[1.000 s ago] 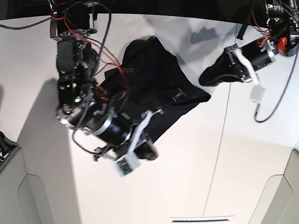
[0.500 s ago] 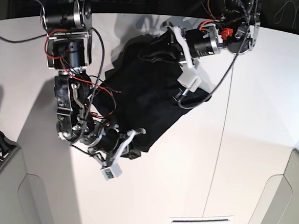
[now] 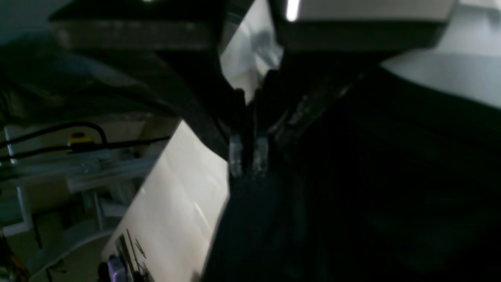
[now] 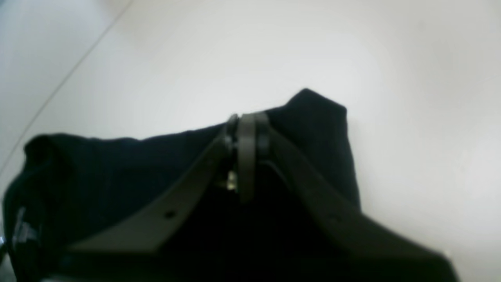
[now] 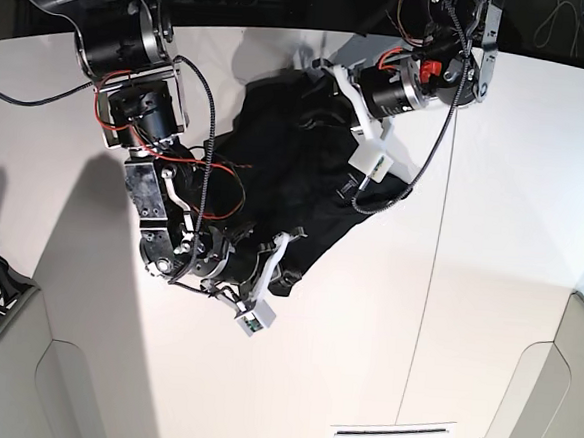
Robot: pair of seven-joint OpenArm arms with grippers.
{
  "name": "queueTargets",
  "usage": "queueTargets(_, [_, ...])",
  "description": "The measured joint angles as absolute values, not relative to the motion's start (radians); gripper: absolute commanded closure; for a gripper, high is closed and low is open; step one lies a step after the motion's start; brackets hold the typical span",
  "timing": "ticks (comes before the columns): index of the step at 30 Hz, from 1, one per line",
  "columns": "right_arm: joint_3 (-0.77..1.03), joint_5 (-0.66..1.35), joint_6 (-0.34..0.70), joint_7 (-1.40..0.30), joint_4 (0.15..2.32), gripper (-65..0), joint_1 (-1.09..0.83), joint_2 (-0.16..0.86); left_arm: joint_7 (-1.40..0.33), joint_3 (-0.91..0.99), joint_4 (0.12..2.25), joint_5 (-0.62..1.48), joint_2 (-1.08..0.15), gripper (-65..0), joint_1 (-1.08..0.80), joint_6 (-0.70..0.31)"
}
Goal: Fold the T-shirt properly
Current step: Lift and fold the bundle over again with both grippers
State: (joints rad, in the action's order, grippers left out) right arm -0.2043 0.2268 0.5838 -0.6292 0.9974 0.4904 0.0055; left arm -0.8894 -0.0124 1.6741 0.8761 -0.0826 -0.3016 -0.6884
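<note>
**2 arms pinching the shirt for a fold**

The T-shirt (image 5: 295, 179) is lying bunched on the white table (image 5: 491, 243). Both the left gripper (image 3: 247, 156) and right gripper (image 4: 246, 156) are clamping together on its edges, probably for carrying the cloth over.

No wording could be read anywhere in the views. The black T-shirt (image 5: 295, 169) carried a small pale printed mark (image 5: 346, 186) near its right edge, too small to make out; the right wrist view showed what may have been the same pale mark (image 4: 24, 231) at the cloth's lower left, blurred beyond reading.
</note>
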Motion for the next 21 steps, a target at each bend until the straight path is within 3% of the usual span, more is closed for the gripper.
queueTargets(12, [-0.204, 0.31, 0.583, -0.662, 1.02, 0.0, 0.424, 0.101, -0.889, 0.151, 1.564, 0.827, -0.089, -3.0, -0.214, -0.689])
queueTargets(21, [-0.195, 0.327, 0.578, -0.765, 1.266, 0.0, 0.266, 0.121, -0.885, 0.151, 1.522, 0.687, -0.127, -3.0, -0.095, -0.693])
